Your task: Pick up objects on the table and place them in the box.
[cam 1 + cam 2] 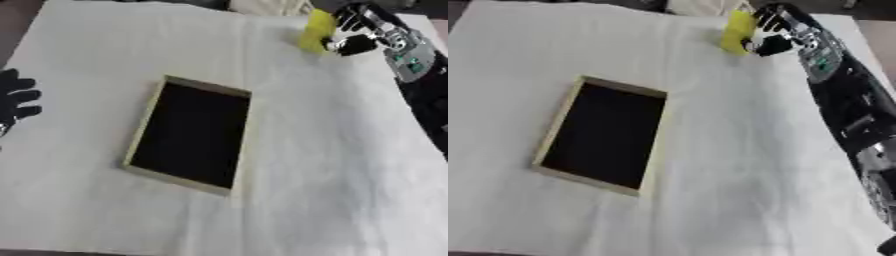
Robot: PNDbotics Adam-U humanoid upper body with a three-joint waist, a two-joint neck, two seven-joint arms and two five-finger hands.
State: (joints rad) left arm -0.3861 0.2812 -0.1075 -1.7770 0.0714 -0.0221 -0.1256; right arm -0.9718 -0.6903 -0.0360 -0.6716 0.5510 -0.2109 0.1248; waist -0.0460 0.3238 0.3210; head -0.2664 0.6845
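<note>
**Trainee:** Start with what is nearest the robot. What is there?

**Operator:** The white cloth-covered table (332, 190), with nothing on its near part. I see the left hand (17, 97) at the left edge of the left eye view, fingers spread and relaxed, holding nothing. I judge it parked there so that the approach to the box stays free.

**Trainee:** And the box?

**Operator:** The box (147, 131) lies flat, left of the table's middle, a shallow tray with a pale rim and a dark floor. It appears empty. Its open top faces up, so I can lower a thing straight in.

**Trainee:** Where is the thing to be picked?

**Operator:** At the far edge, well apart from the box. The yellow object (737, 31) stands roughly upright, tall and narrow. The right hand (776, 30) is at its right side, fingers curled round it from above and thumb low against it. I judge the side grasp suits an upright thing. Whether the object is clear of the cloth I cannot tell.

**Trainee:** Task progress?

**Operator:** Early, in my judgement: the carry to the box is not yet done.
</note>
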